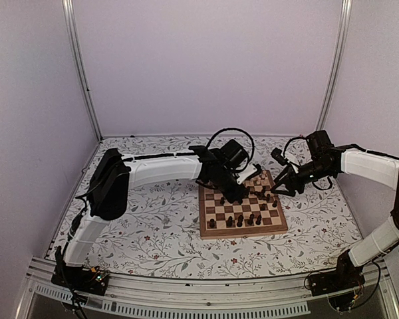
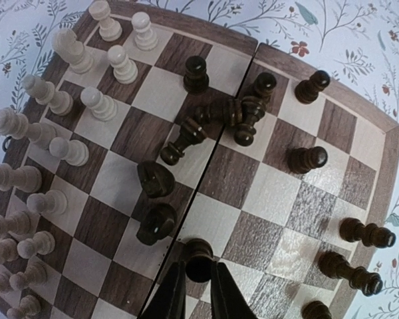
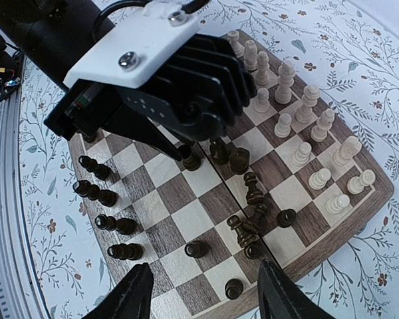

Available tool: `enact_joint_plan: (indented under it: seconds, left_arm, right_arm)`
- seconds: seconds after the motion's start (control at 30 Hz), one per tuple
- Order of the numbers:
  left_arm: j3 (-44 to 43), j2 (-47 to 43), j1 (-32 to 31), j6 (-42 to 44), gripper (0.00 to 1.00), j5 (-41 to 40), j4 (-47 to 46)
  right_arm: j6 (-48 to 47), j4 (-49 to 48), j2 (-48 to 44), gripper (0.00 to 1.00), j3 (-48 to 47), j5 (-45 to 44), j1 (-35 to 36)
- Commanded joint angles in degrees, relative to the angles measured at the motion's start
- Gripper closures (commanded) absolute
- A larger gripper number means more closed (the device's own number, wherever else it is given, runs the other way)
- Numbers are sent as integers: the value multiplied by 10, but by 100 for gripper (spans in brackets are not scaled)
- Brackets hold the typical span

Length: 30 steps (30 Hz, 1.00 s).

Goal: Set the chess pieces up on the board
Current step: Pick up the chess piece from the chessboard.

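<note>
Left fingers (image 2: 169, 296): the left gripper (image 2: 198, 269) is closed on a dark pawn (image 2: 198, 256), one pad at each side.
Pawn position: upright by the centre seam of the board (image 1: 239, 232), right between the fingertips.
Right fingers: the right gripper (image 3: 206, 299) is spread wide, nothing held, near the board's edge.
Risk: two standing knights (image 2: 156, 199) and a heap of toppled dark pieces (image 2: 219, 123) lie near; these could be scattered by a low swing.
Risk: a shallow pinch may let the pawn slip.

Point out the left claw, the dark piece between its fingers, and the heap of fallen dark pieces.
Left claw (image 2: 198, 267): left wrist view, between fingertips.
Dark piece (image 2: 198, 251): left wrist view, its head.
Heap (image 2: 241, 114): left wrist view, its middle.
</note>
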State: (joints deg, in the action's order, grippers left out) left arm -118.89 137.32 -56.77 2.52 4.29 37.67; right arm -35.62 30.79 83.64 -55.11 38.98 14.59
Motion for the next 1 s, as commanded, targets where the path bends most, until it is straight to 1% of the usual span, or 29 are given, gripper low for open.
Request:
enact_joint_plan:
  seconds: [0.0,0.07,0.1,0.47,0.7,0.87,0.97]
  left_arm:
    - [-9,14,8,-1,80,6,-5]
    - [-9,13,8,-3,73,1,-3]
    - [-9,12,9,-3,71,0,-3]
    - [0,-9,9,-8,71,-13,-14]
    - [46,-53,10,-14,71,-34,-58]
    - [41,-39,11,-19,63,-12,-55]
    - [36,-29,11,-21,62,-1,-54]
  right_arm:
    - [-3,4,1,43,-8,-8,0]
    - [-3,4,1,43,-7,-8,-1]
    - [-4,4,1,43,-8,-8,-1]
    - [-3,4,2,43,-8,-7,-2]
    - [-3,4,4,43,-8,-7,-1]
    - [-2,4,6,43,-8,-8,-1]
    - [-2,4,6,43,-8,-8,-1]
